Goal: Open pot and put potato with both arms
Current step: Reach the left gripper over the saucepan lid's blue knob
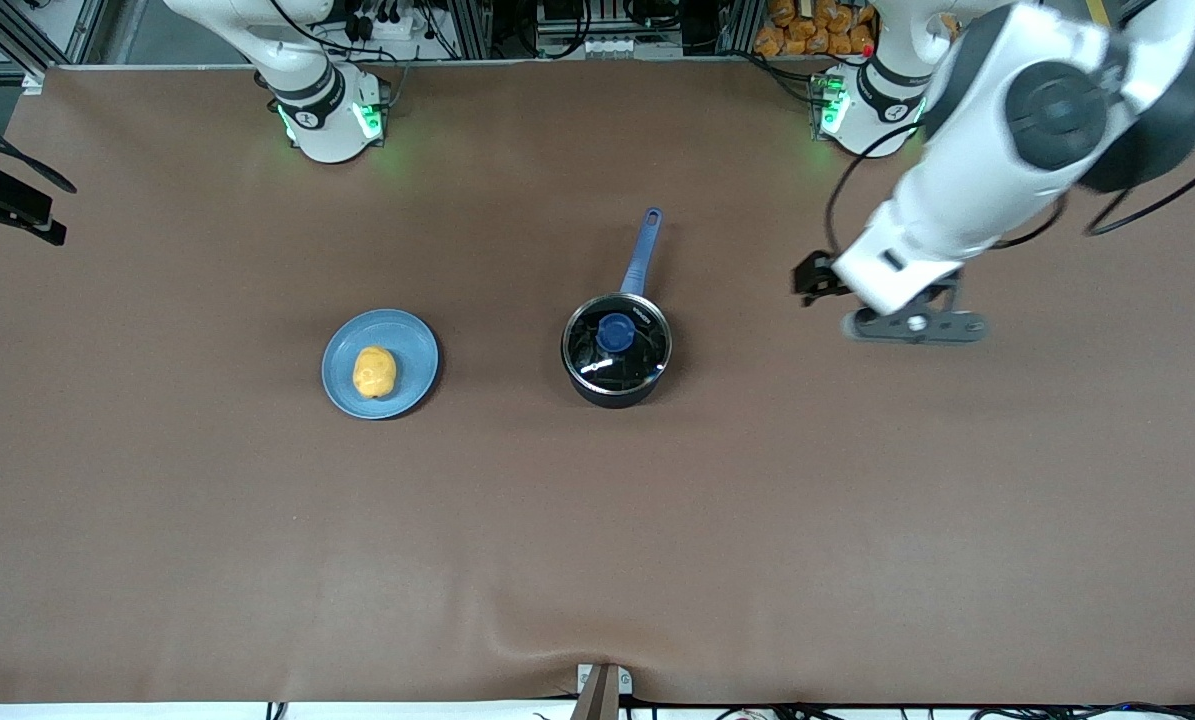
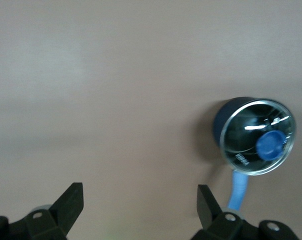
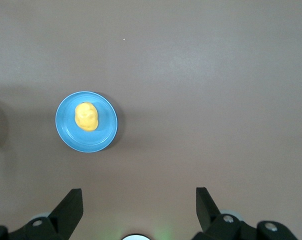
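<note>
- We are holding our left pincer (image 2: 138, 207) open over bare surface (image 1: 857, 520), beside the lidded pot (image 1: 616, 351).
- Our right pincer (image 3: 138, 207) is gaping above the potato (image 3: 86, 116), which is sitting on its blue plate (image 3: 105, 137).

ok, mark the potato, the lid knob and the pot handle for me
potato (image 1: 374, 372), front view, middle of its yellow body, on the blue plate
lid knob (image 1: 615, 333), front view, top of the blue knob
pot handle (image 1: 642, 254), front view, midway along the blue shaft
</note>
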You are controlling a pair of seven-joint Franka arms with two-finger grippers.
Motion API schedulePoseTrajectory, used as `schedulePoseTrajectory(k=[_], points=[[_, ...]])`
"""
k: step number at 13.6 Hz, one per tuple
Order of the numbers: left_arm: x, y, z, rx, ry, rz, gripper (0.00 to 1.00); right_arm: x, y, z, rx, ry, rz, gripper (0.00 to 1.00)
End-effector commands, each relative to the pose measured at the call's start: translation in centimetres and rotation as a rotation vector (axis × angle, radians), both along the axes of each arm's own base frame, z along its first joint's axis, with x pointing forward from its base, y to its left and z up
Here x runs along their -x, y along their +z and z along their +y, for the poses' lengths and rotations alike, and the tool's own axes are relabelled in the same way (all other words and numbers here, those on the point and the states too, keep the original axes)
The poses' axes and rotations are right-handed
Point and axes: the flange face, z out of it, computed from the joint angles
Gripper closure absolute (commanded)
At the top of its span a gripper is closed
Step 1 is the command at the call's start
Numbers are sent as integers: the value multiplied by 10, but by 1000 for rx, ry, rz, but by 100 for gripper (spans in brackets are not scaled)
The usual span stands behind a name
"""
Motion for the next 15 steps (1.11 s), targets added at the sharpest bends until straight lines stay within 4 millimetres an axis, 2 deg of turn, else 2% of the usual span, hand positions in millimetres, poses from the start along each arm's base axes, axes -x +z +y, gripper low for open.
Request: schedulePoseTrajectory(k=[1, 4, 8, 12, 15], points=[[-3, -26, -43, 8, -34, -8, 0, 0, 4, -1, 3, -9, -3, 0], [11, -63, -99, -24, -143, -32, 0, 0, 4, -1, 3, -10, -3, 0], [15, -79, -140, 1, -198, -37, 0, 0, 4, -1, 3, -9, -3, 0], [16, -96, -157, 11, -189, -38, 0, 0, 3, -1, 3, -9, -1, 0], [21, -115, -178, 32, -167, -50, 0, 0, 4, -1, 3, -10, -3, 0]])
